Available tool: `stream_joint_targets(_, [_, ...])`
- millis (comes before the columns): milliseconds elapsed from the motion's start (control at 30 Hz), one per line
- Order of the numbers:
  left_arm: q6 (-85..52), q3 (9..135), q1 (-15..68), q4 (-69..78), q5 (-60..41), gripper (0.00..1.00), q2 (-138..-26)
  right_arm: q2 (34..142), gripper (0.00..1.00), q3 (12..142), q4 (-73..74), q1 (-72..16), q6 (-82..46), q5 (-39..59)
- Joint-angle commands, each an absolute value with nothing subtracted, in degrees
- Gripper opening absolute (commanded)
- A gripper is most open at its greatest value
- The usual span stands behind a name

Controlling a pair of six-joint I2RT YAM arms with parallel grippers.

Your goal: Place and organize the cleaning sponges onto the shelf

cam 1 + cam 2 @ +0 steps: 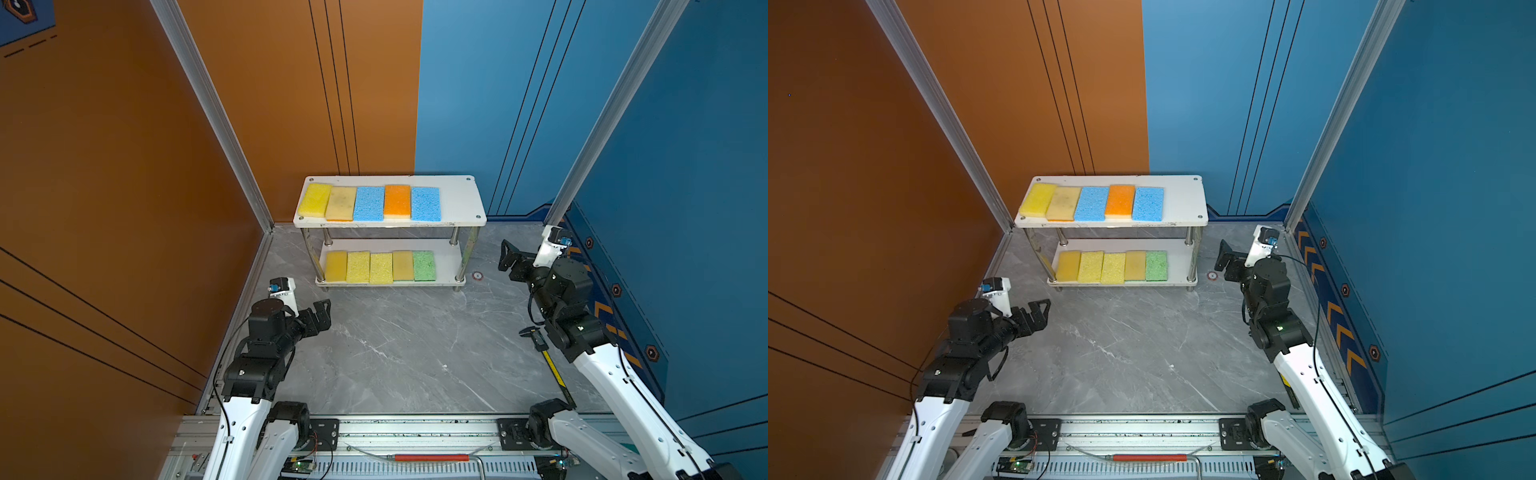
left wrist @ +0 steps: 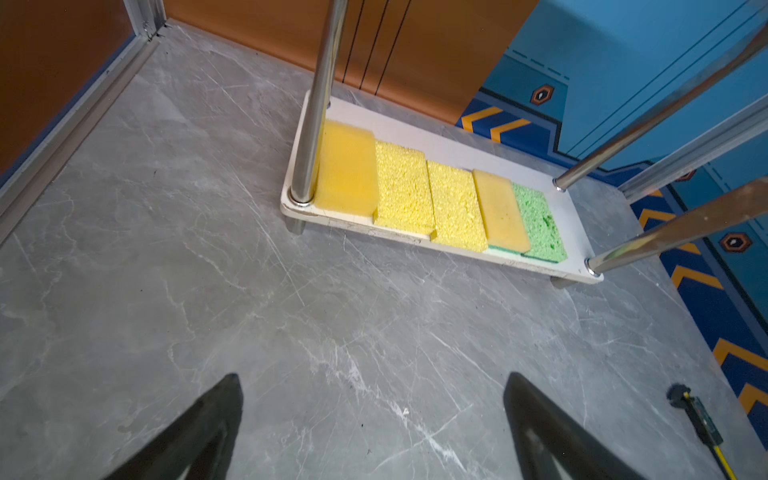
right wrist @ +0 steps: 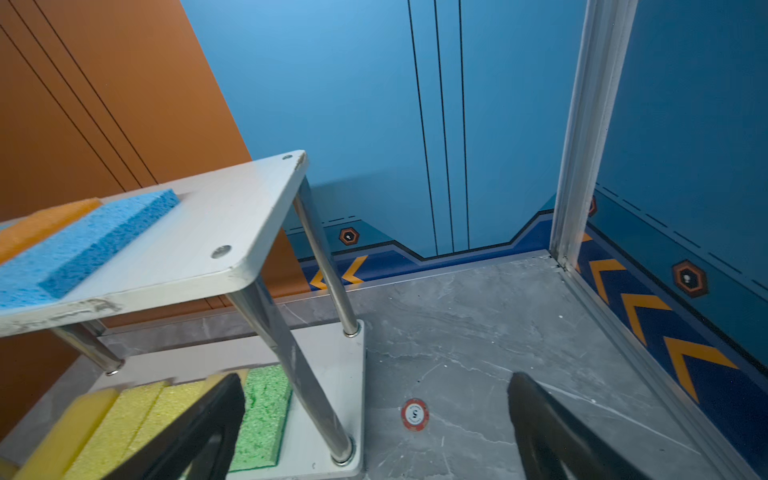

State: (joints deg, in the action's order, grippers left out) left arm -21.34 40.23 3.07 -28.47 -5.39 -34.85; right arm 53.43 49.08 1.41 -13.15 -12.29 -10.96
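Your shelf [image 1: 461,199] stands at the back of the grey, marble-veined bench [image 1: 395,353]. Its long axis runs side to side in both top views: two white boards with rounded corners on four shiny metal posts. All ten cleaning sponges [image 1: 369,203] lie flat on it, five to a tier, edge to edge in rows set toward the left end. Each flat rectangular pad points its long axis front to back, crosswise to the boards. Upper tier, left to right: yellow, pale tan, blue, orange, blue (the orange one shows a pale under-layer at its front edge). Lower tier: a smooth yellow pad [image 2: 347,164], two coarse-pored yellow ones, another smooth one, then the pitted green sponge [image 2: 538,222]. Your left pincer [image 1: 321,316] hovers over the bench front-left of the shelf, fingers apart, gripping nothing. Your right pincer [image 1: 506,257] hangs just right of the lower tier, likewise spread wide and unloaded.
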Motion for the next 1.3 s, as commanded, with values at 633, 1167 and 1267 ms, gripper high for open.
stream_joint_targets(633, [-9.8,26.41,0.54,16.79,5.68,0.98,-52.59,78.99,1.0,28.78,30.9,-1.23,-4.1,-7.71])
stream_joint_targets(1167, [-2.47,24.19,-2.04,30.05,5.72,0.98,-69.29,81.57,1.0,25.98,38.17,-0.88,-3.84,-5.46])
stream_joint_targets(1267, [-2.55,24.94,-1.98,33.26,4.23,0.98,-73.46,81.75,1.0,25.67,38.81,-0.53,-4.19,-5.33])
